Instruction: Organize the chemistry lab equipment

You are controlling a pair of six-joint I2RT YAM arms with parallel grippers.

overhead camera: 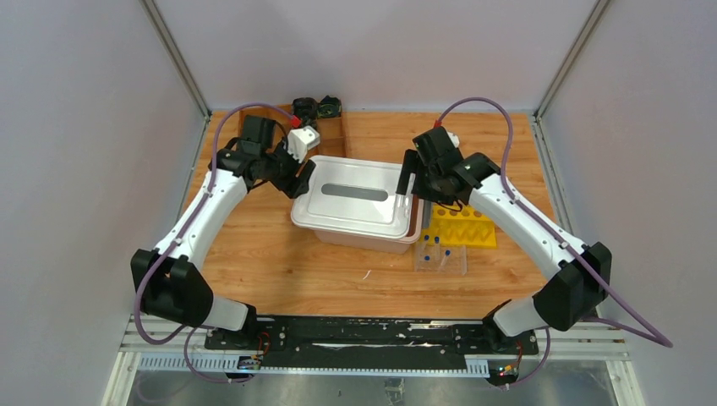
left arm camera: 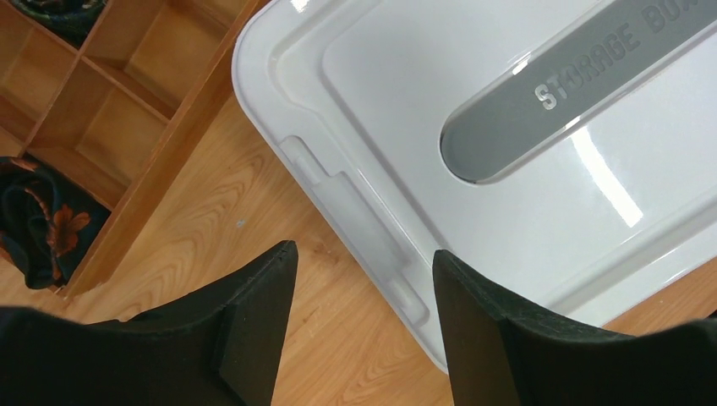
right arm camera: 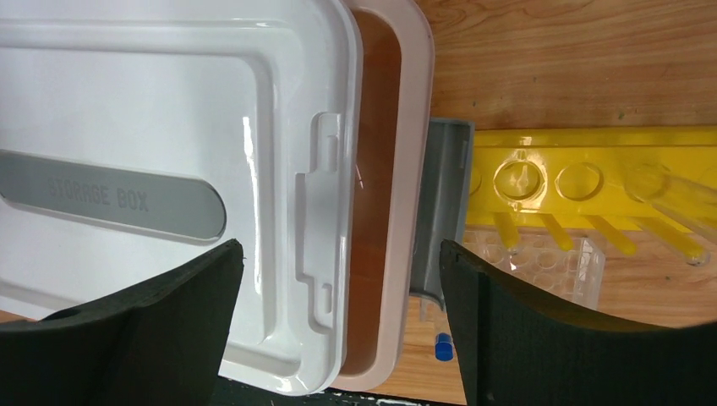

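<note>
Both open — left gripper (left arm camera: 363, 258) over 1 end of the white lid (left arm camera: 473, 76), right gripper (right arm camera: 340, 249) over the other — likely flanking it to lift it off the pink bin (right arm camera: 420, 93).

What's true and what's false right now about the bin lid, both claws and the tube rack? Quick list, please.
1. The white lid sits squarely on the pink bin. False: it is shifted, leaving a strip of the bin uncovered on the rack's side.
2. The left claw is open with nothing between its fingers. True.
3. The right claw is shut on the lid's edge. False: it is open and empty.
4. The yellow tube rack lies on the table beside the pink bin. True.
5. The brown compartment box stands between the bin and the arm bases. False: it is at the table's far edge.
</note>
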